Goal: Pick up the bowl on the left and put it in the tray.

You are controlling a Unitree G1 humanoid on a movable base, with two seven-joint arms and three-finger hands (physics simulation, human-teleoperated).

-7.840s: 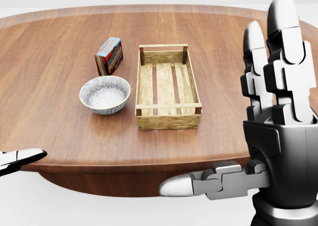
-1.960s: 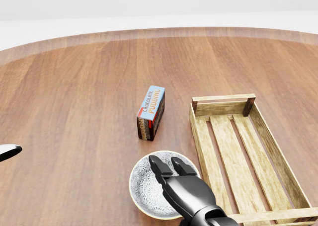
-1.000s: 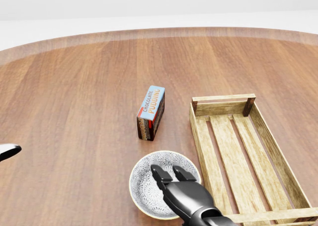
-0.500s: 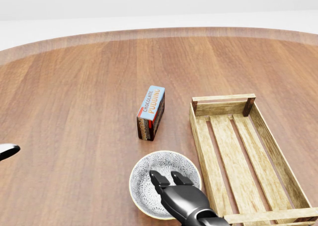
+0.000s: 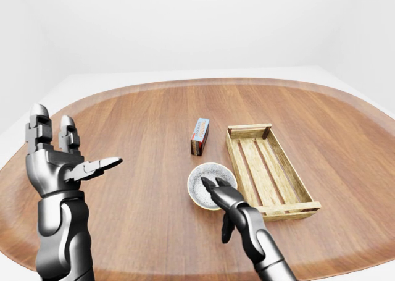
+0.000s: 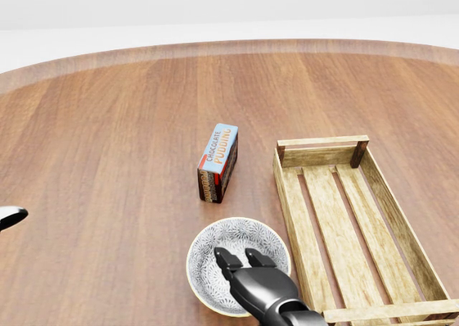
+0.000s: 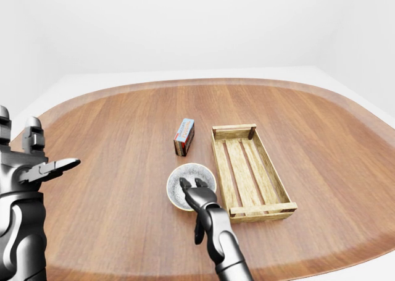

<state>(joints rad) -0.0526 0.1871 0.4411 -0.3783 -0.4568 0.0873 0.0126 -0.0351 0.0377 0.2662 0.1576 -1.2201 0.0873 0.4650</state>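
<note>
Bowl [image 6: 240, 233] sits upright on the counter [image 6: 107, 140], at the near middle of the head view, just left of the tray [image 6: 323, 145] and apart from it. The patterned inside of the bowl shows; nothing lies in it. Right hand [image 6: 262, 290] comes in from the near edge and reaches over the bowl's near rim. Two dark fingertips [image 6: 224, 256] lie inside the bowl, over its near half. In the eye views the thumb hangs down outside the near rim, apart from it, so the hand is unclenched and not grasping the bowl. Whether the fingertips touch the bowl's inner wall cannot be told. Tray is a slatted wooden crate, long side running near to far, with nothing in it. A box [image 6: 218, 163] stands on its long edge just beyond the bowl, left of the tray's far corner, touching neither. Left hand [image 5: 58, 163] is raised at the far left of the left-eye view, well apart from everything, fingers upright and spread, thumb pointing right, holding nothing.
</note>
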